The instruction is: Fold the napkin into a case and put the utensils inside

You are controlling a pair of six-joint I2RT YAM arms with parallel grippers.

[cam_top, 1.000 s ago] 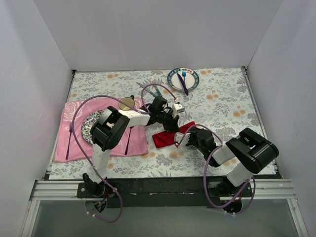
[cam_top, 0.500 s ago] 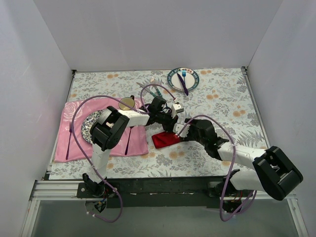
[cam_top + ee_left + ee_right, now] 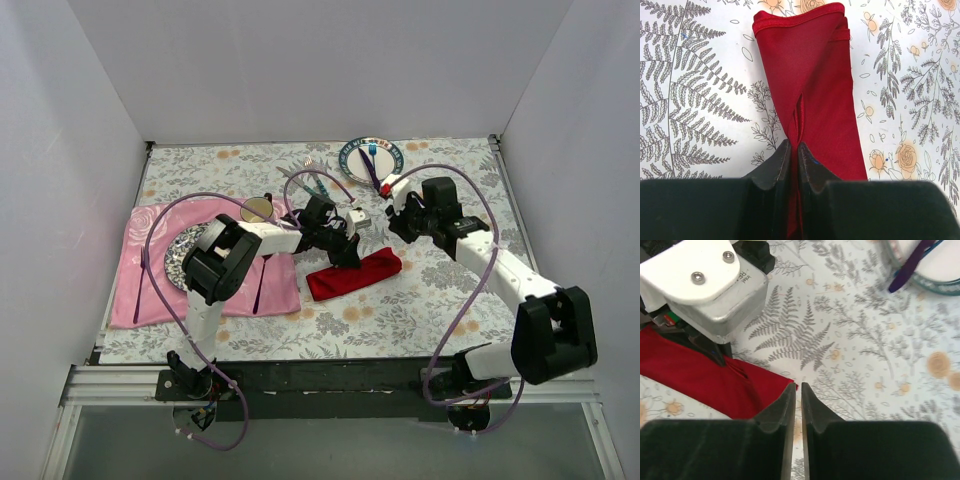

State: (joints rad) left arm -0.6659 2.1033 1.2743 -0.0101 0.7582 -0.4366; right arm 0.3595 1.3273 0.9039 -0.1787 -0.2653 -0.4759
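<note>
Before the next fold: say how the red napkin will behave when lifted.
Probably floppy: the napkin puckers into a crease where the left gripper pinches it. Likely light too, since it lies thin and flat on the tablecloth.

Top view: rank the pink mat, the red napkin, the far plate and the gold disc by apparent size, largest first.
1. pink mat
2. napkin and plate: too alike to rank; the folded napkin is longer, the plate rounder
3. gold disc
</note>
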